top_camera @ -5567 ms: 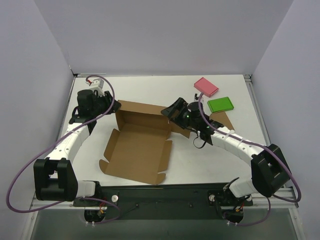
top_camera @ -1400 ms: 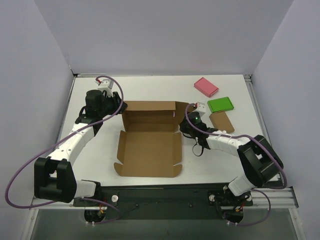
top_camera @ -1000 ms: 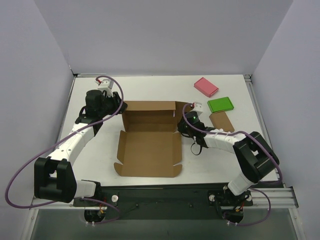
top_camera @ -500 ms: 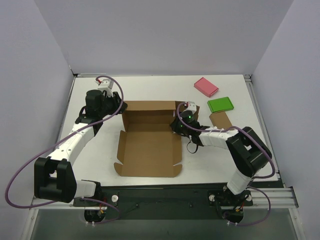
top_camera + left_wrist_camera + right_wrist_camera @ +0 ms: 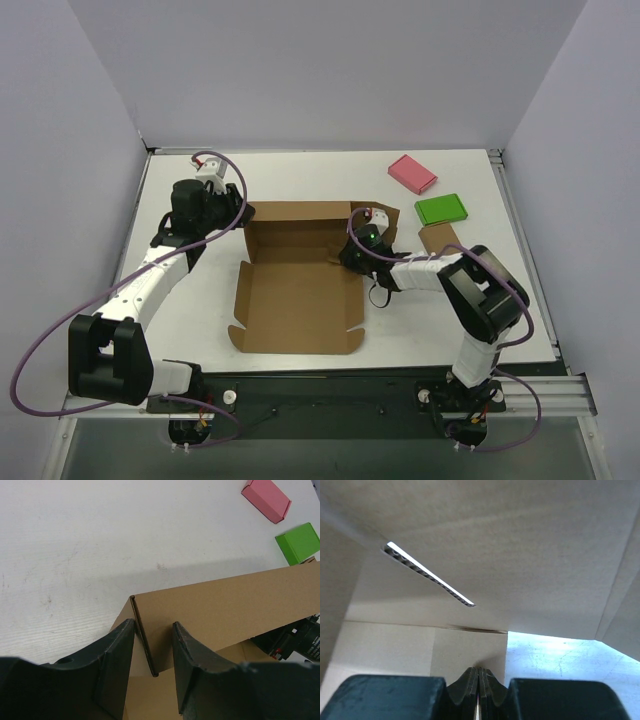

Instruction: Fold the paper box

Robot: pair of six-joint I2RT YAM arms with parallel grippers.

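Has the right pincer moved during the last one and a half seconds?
Yes. The right pincer has moved left, away from the green block and into the right side of the paper box.

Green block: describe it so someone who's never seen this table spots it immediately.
Start from the big open paper box mid-table and look right. Three small flat blocks lie there; the green block is the middle one, between the pink block and the brown block.
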